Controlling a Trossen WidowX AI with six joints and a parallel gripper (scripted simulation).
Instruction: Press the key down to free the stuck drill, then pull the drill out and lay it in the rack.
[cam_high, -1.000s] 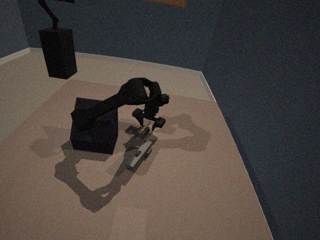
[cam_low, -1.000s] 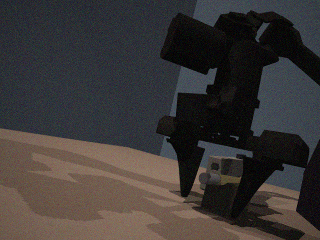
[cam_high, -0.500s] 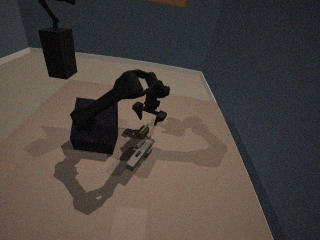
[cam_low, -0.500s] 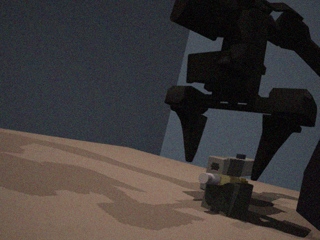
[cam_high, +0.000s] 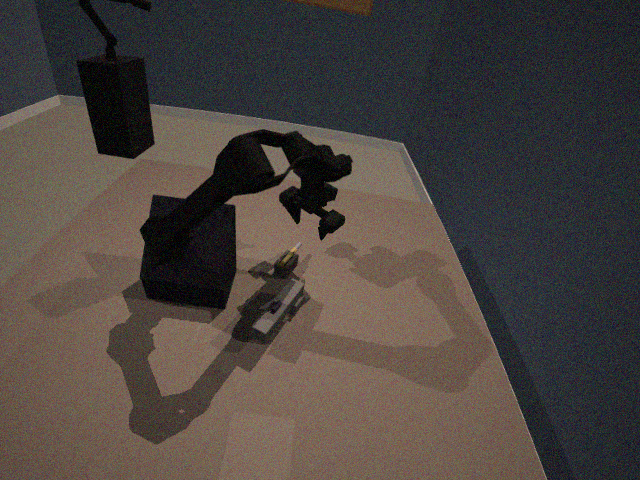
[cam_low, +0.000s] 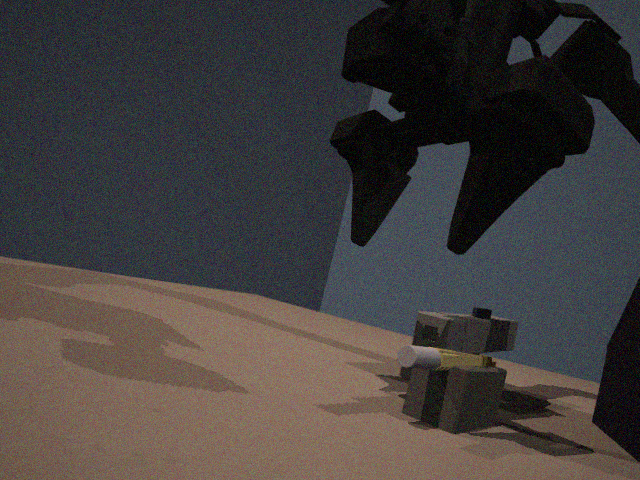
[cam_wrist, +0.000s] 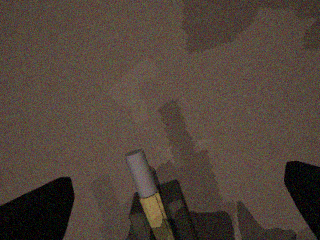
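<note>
The drill is a yellow rod with a white tip. It lies level in the grey rack and its tip sticks out. A small dark key sits on top of the holder's upper part. My gripper is open wide and empty. It hangs well above the drill's tip and touches nothing. The holder, a low grey strip with the key, lies on the table just in front of the rack.
The arm's dark base box stands left of the holder and the rack. A tall dark stand is at the far left corner. The table's right edge runs well away from the gripper.
</note>
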